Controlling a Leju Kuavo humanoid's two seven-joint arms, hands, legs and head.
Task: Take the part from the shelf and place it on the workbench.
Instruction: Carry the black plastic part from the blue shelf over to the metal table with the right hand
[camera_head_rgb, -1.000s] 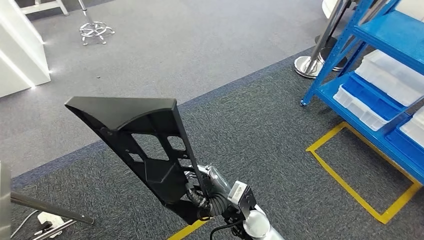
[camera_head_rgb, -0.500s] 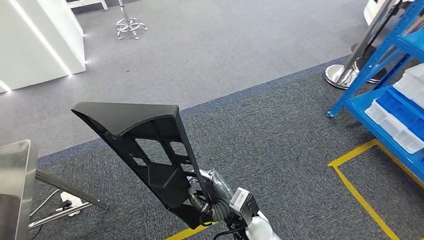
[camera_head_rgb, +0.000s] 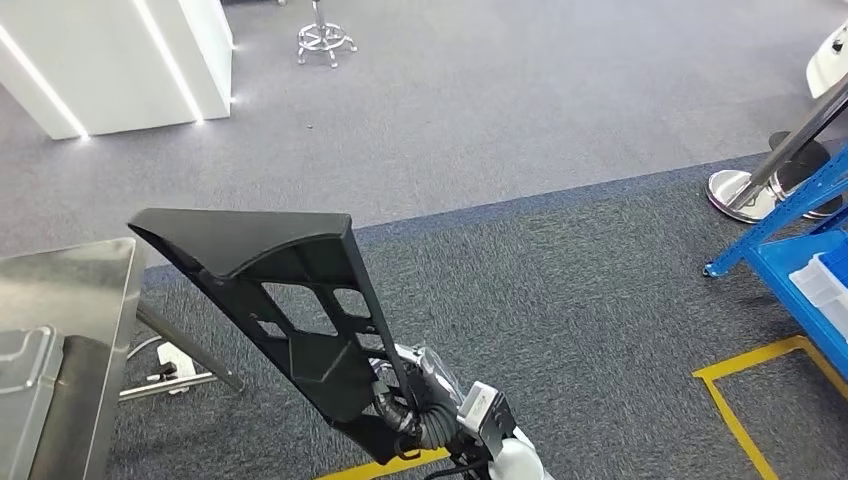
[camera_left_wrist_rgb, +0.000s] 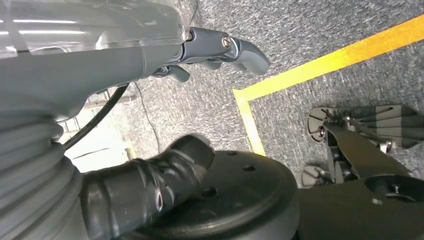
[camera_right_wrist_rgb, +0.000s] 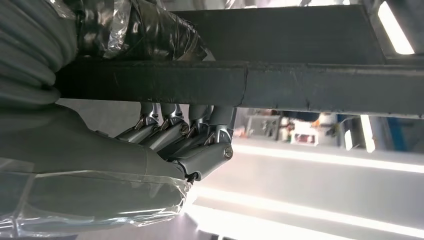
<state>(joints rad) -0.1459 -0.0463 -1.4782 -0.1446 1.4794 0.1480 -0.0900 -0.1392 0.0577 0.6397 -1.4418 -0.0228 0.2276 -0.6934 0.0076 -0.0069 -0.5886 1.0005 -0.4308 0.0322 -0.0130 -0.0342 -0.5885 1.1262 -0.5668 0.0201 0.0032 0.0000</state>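
- part (camera_head_rgb: 290, 300): a flat black plastic panel with cut-out windows and a curved top edge, held up in front of the robot above grey carpet, well apart from the blue shelf (camera_head_rgb: 800, 240) at the right edge of the head view.
- grip point: the panel is held at its narrow lower end, so the wide end stands high and leans to the robot's left; judged, this keeps the long piece off the floor and away from the robot's body while it is carried.
- right hand (camera_head_rgb: 415, 400): closed around the panel's lower end. in the right wrist view the fingers (camera_right_wrist_rgb: 175, 132) wrap up against one side of a dark bar of the panel and the taped thumb (camera_right_wrist_rgb: 145, 32) presses the other side; grip looks firm.
- right arm: comes up from the bottom of the head view, wrist raised toward the panel, forearm pointing forward and to the robot's left.
- left hand (camera_left_wrist_rgb: 165, 65): hangs low over the carpet and a yellow floor line (camera_left_wrist_rgb: 320, 67), holding nothing; the thumb lies apart from the loosely curled fingers.
- workbench (camera_head_rgb: 70, 300): a steel top at the left edge of the head view, near the panel's leaning end but not touching it.
- stage, judged: pickup done, carry under way, placing not yet done.
- risk, judged: the tall free end could strike the bench edge on approach; it needs lowering flat over the steel top before letting go.
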